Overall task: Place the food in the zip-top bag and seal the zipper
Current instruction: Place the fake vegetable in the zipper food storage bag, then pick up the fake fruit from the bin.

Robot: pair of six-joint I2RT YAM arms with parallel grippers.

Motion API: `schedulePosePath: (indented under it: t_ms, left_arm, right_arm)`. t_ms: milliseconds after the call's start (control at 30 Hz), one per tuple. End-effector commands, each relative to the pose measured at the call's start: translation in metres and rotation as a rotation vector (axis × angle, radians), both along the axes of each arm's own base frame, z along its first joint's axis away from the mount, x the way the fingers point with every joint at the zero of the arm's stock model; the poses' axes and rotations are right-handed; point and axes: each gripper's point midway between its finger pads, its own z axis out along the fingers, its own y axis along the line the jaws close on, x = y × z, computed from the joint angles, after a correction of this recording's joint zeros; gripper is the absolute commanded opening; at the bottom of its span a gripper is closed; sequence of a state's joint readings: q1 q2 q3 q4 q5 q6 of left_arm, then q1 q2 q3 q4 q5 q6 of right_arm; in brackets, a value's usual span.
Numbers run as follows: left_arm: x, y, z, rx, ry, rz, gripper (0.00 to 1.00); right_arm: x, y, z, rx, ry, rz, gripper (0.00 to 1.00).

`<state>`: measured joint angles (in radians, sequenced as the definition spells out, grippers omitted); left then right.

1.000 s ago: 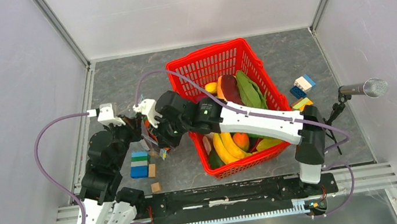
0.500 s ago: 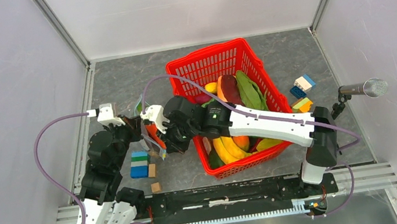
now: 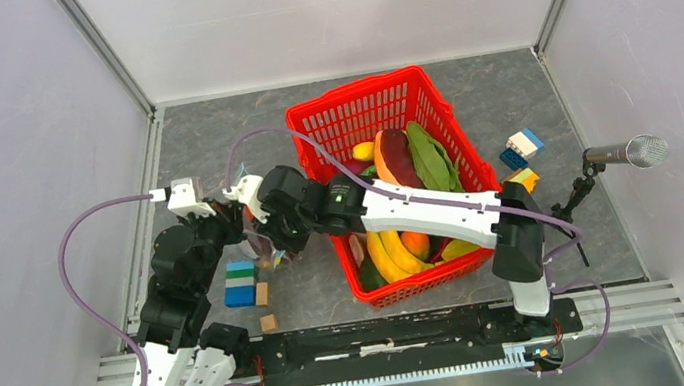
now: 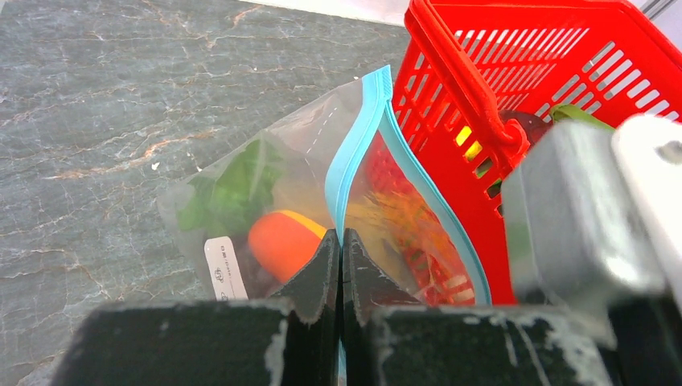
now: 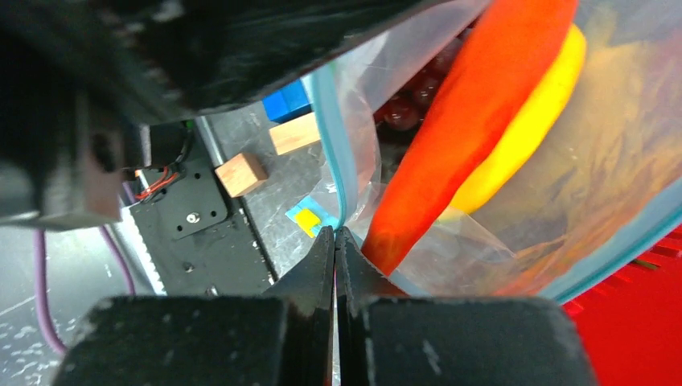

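While both grippers held the mouth of the bag, the step in hand appeared to be holding it open for loading.

- Left gripper: fingers pressed together, pinching the zipper.
- Right gripper: fingers likewise pressed together on the same strip, nipped at another point.
- Bag: clear, crinkled film, held up just beside the left wall of the basket and above the table. Its mouth gaped, with the two light-blue edges drawn apart in a long loop.
- Contents of the bag: a carrot, smooth, tapered, glossy orange; a banana, curved yellow, lying against the carrot; grapes, dark beaded rounds; a leafy green piece.
- Basket: rigid red plastic lattice, with more bananas and a long green pod lying inside it.
- Wooden cubes: plain, square-edged, lying on the table below the bag.

Next move, by my judgement: the right gripper needed to let go, then go to the basket for more food. The slack film looked liable to buckle or slip.
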<state>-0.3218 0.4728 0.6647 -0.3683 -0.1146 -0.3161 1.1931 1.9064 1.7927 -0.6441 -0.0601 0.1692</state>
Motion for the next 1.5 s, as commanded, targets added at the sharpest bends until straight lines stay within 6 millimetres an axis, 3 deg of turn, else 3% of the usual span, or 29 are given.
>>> schedulePosePath:
  t_ms: [0, 67, 133, 233, 400, 533, 733, 933, 1000, 1067, 1233, 1300, 1467]
  left_arm:
    - [-0.001, 0.004, 0.019, -0.015, -0.044, 0.02, 0.02]
    - [-0.001, 0.004, 0.019, -0.017, -0.044, 0.018, 0.02]
    - [-0.001, 0.002, 0.019, -0.019, -0.046, 0.011, 0.02]
    - [-0.001, 0.003, 0.019, -0.018, -0.046, 0.013, 0.02]
    - [-0.001, 0.002, 0.02, -0.02, -0.048, 0.007, 0.02]
    - [-0.001, 0.002, 0.02, -0.019, -0.047, 0.01, 0.02]
    - [-0.001, 0.004, 0.02, -0.019, -0.049, 0.018, 0.02]
    - [0.0, 0.005, 0.02, -0.017, -0.047, 0.024, 0.02]
    - [0.0, 0.005, 0.02, -0.017, -0.046, 0.024, 0.02]
    - [0.0, 0.005, 0.019, -0.016, -0.044, 0.026, 0.02]
    - [-0.001, 0.006, 0.02, -0.017, -0.047, 0.032, 0.02]
    - [-0.001, 0.006, 0.019, -0.017, -0.044, 0.03, 0.02]
    - [-0.001, 0.005, 0.019, -0.017, -0.044, 0.027, 0.02]
  right_arm:
    - [0.031, 0.001, 0.037, 0.103, -0.08, -0.087, 0.0]
    - [0.027, -0.002, 0.055, 0.155, -0.096, -0.077, 0.0]
    - [0.038, -0.011, 0.058, 0.163, -0.143, -0.128, 0.0]
    - [0.043, -0.017, 0.039, 0.113, -0.093, -0.135, 0.0]
    - [0.046, -0.01, 0.009, 0.053, -0.048, -0.138, 0.05]
    - [0.067, -0.012, -0.002, -0.03, -0.077, -0.209, 0.07]
    - [0.066, -0.006, 0.048, 0.103, -0.123, -0.174, 0.12]
    - [0.042, -0.019, 0.107, 0.318, -0.143, -0.119, 0.14]
    - [0.039, -0.031, 0.118, 0.36, -0.162, -0.14, 0.14]
    - [0.043, -0.049, 0.127, 0.361, -0.198, -0.197, 0.21]
    - [0.067, -0.114, 0.135, 0.305, -0.336, -0.444, 0.59]
    - [0.074, -0.14, 0.125, 0.269, -0.375, -0.521, 0.69]
    - [0.096, -0.198, 0.074, 0.129, -0.334, -0.656, 0.72]
